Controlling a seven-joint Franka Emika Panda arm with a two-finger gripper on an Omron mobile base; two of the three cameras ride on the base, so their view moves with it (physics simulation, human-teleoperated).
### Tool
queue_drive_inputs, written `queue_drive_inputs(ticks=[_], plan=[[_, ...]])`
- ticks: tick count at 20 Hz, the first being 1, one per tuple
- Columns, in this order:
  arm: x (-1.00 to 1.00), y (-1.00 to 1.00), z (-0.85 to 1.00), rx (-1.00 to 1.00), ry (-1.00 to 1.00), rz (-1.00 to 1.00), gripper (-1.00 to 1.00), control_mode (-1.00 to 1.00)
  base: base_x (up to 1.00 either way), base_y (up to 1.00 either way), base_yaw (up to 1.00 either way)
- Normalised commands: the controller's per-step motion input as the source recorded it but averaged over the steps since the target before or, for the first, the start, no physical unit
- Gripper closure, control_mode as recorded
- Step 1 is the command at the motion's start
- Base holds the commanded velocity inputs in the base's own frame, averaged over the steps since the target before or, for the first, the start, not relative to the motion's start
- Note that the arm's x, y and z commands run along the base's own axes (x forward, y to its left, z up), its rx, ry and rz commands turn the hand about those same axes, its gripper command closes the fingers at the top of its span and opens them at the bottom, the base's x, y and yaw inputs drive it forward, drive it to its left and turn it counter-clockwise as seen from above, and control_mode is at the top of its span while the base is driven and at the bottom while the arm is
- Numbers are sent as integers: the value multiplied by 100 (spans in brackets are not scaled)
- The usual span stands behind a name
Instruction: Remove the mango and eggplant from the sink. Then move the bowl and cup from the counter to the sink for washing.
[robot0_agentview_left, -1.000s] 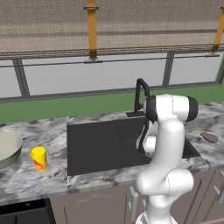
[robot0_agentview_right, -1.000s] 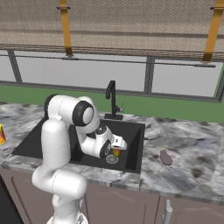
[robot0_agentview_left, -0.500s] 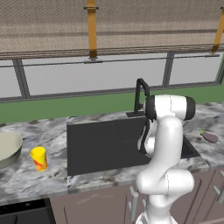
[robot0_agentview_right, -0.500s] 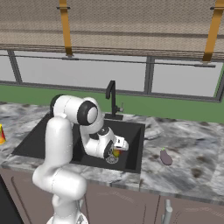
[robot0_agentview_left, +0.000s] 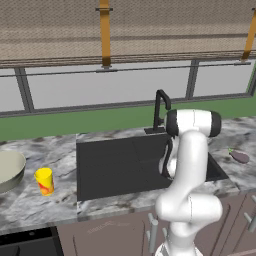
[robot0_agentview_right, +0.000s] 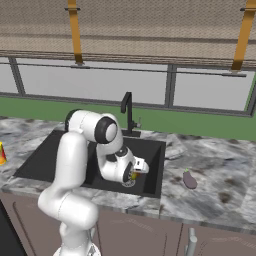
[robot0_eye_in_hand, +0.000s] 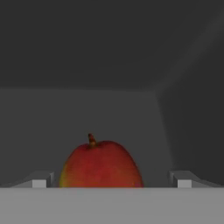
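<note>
Deep in the dark sink (robot0_agentview_right: 55, 150), my gripper (robot0_eye_in_hand: 112, 181) is open, and the red-orange mango (robot0_eye_in_hand: 101, 165) stands between its fingertips (robot0_eye_in_hand: 41, 180), apart from both. From the right base view the hand sits low near the sink's front right corner, with a yellow patch of the mango (robot0_agentview_right: 134, 175) showing at the gripper (robot0_agentview_right: 133, 179). The pale purple eggplant (robot0_agentview_right: 189, 179) lies on the counter (robot0_agentview_right: 215, 170) right of the sink. Left of the sink (robot0_agentview_left: 115, 165) stand the yellow cup (robot0_agentview_left: 44, 181) and the wide bowl (robot0_agentview_left: 7, 170).
A black curved faucet (robot0_agentview_left: 160, 107) rises behind the sink, close to my arm's elbow. The sink's walls (robot0_eye_in_hand: 188, 118) stand near the hand on its right and ahead. A window wall runs behind the counter.
The arm has leaned further over the sink and the hand has dropped closer to the mango. The fingers have stayed open. Cup, bowl and eggplant have not moved.
</note>
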Motion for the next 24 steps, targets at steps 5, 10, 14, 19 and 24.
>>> queue_drive_inputs(ticks=[5,10,14,19,24], plan=[[17,0,-23,0,1,4,-100,-100,0,0,0],[14,0,-23,0,1,3,100,-100,0,0,0],[7,0,-27,0,10,0,100,-100,0,0,0],[-17,-16,-13,-1,14,-1,100,-100,0,0,0],[-32,-20,1,0,2,0,100,-100,0,0,0]])
